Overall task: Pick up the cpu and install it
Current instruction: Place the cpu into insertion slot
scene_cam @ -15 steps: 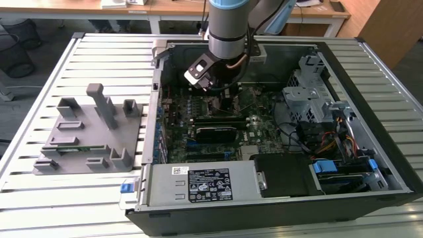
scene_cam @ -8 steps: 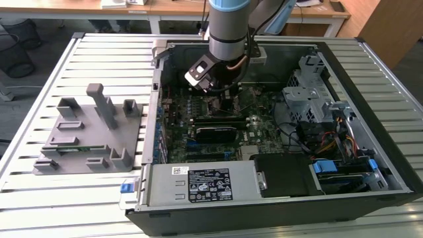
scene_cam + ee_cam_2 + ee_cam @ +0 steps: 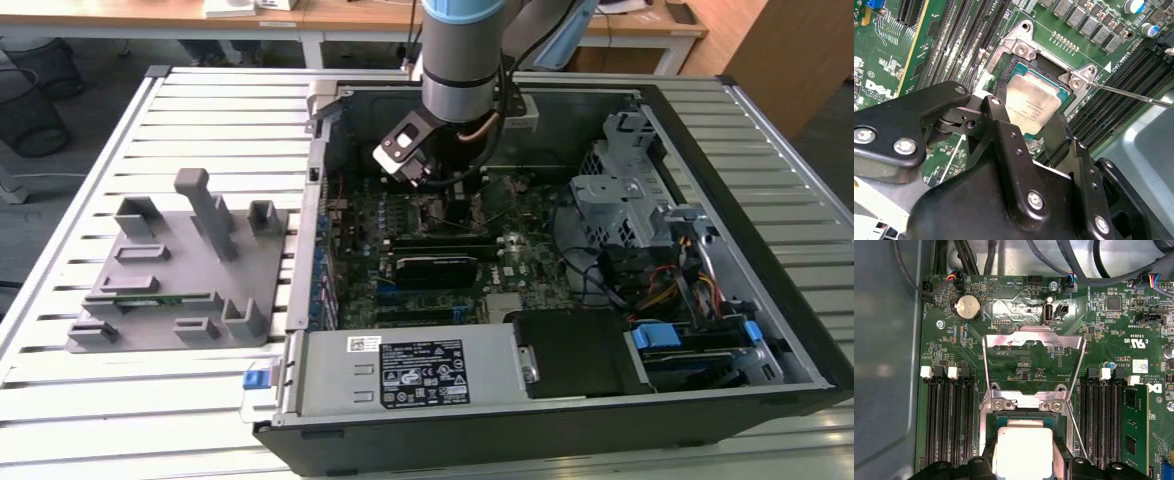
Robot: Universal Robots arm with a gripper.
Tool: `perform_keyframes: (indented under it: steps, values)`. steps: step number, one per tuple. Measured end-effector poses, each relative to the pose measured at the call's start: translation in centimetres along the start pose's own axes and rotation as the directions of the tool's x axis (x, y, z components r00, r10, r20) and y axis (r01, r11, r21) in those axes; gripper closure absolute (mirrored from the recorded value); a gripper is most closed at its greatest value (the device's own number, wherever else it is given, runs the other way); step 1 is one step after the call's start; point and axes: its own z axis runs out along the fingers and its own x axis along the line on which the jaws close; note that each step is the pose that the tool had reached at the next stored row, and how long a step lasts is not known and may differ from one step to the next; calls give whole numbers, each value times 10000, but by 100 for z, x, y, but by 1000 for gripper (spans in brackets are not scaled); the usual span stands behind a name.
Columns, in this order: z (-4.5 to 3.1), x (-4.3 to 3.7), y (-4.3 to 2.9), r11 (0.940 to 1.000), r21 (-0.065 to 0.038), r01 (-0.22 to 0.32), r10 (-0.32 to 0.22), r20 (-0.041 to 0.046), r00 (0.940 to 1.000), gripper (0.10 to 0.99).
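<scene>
One cpu (image 3: 1035, 100) | one hand (image 3: 1025, 111) over it | one socket (image 3: 1021, 48), apparently holding cpu

In the second wrist view the gripper (image 3: 1030, 122) and its black housing cover the near part of the cpu (image 3: 1029, 102). The chip's edges there are hidden, and whether the two touch cannot be told. In the first wrist view the cpu (image 3: 1023, 450) is cut off by the picture's edge, with dark gripper parts over its corners. In the exterior view the arm (image 3: 463, 60) runs out past the picture's top edge and hides the middle of the motherboard (image 3: 400, 215) behind it.
</scene>
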Motion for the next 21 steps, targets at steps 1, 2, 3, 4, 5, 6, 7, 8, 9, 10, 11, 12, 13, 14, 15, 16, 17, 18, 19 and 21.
perform_keyframes:
  steps: [1, 2, 3, 4, 5, 6, 7, 8, 9, 10, 11, 12, 13, 14, 15, 16, 17, 18, 19, 21]
  values:
    - [1, 0, 0, 10000, 0, 0, 0, 0, 10000, 557]
    - [2, 0, 0, 10000, 0, 0, 0, 0, 10000, 557]
    - [3, 0, 0, 10000, 1, 0, 0, 1, 10000, 557]
    - [5, 0, 0, 10000, -1, 0, 0, -1, 10000, 549]
    - [6, 0, 0, 10000, -1, 0, 0, -2, 10000, 549]
    - [7, 0, 0, 10000, 0, 0, 0, 0, 10000, 549]
    - [8, 0, 0, 10000, 0, 0, 0, 0, 10000, 486]
    - [8, 0, 0, 10000, 0, 3, -3, 0, 10000, 486]
    - [9, 0, 0, 10000, 0, 9, -9, 1, 10000, 486]
    - [9, 0, 0, 10000, 0, 12, -12, 0, 10000, 486]
    - [9, 0, 0, 10000, 0, 13, -13, 0, 10000, 486]
    - [9, 0, 0, 10000, 0, 14, -14, 0, 10000, 486]
    - [9, 0, 0, 10000, 0, 14, -14, -1, 10000, 486]
    - [9, 0, 0, 10000, 0, 16, -16, -1, 10000, 486]
    - [10, -2, 0, 10000, -2, 20, -20, -3, 10000, 486]
    - [10, -5, 0, 10000, -1, 28, -28, -3, 10000, 486]
    - [10, -8, 0, 10000, -1, 38, -38, -3, 10000, 486]
    - [10, -9, 0, 10000, -1, 44, -44, -2, 10000, 486]
    - [10, -9, 0, 10000, 0, 46, -46, -2, 10000, 486]
    - [9, -9, -1, 10000, 1, 47, -47, 0, 10000, 498]
